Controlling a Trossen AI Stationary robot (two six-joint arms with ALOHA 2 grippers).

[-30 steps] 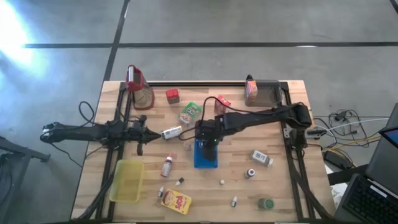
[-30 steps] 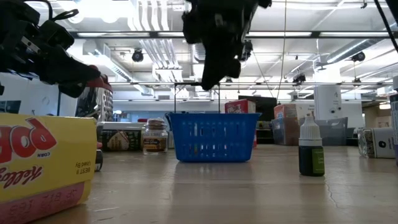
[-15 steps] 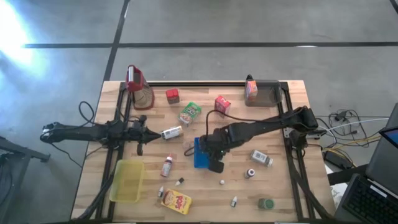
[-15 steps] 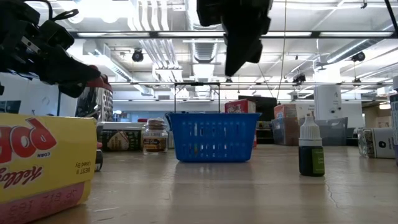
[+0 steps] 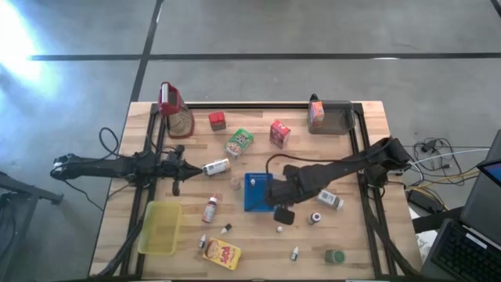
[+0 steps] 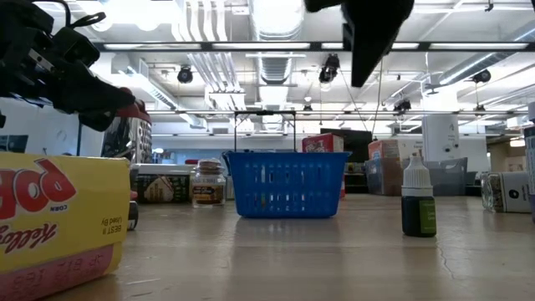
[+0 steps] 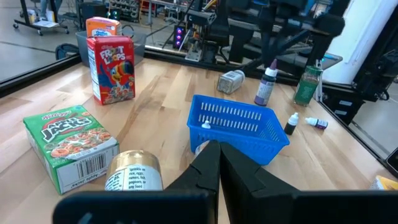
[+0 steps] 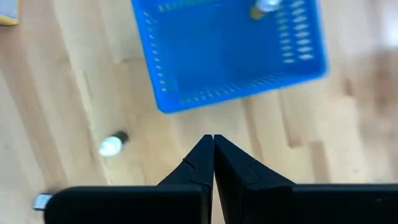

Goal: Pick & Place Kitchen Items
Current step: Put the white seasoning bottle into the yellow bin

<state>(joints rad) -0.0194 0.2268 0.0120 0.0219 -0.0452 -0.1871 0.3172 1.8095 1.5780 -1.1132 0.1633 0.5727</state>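
Observation:
The blue basket (image 5: 257, 193) (image 8: 230, 50) stands mid-table with a small white-capped bottle (image 8: 266, 7) inside. My right gripper (image 5: 282, 213) (image 8: 213, 138) hovers shut and holding nothing above the wood just off the basket's near right corner, high in the low view (image 6: 368, 42). A tiny white-capped bottle (image 8: 111, 145) lies on the table near it. My left gripper (image 5: 178, 168) (image 7: 217, 146) waits shut at the table's left, facing a lying tin (image 7: 132, 174), a green carton (image 7: 69, 144) and a red carton (image 7: 112, 68).
A yellow box (image 5: 222, 254), a red bottle (image 5: 210, 208), a white jar (image 5: 329, 199), small bottles (image 5: 315, 218) and a green tin (image 5: 335, 256) lie around the near half. A yellow tray (image 5: 160, 227), the red-topped jug (image 5: 174, 106) and a grey bin (image 5: 333, 117) stand at the edges.
My right gripper has swept from above the basket's far left part across it toward the table's near right, ending past the basket's near right corner. The basket and my left arm have stayed put.

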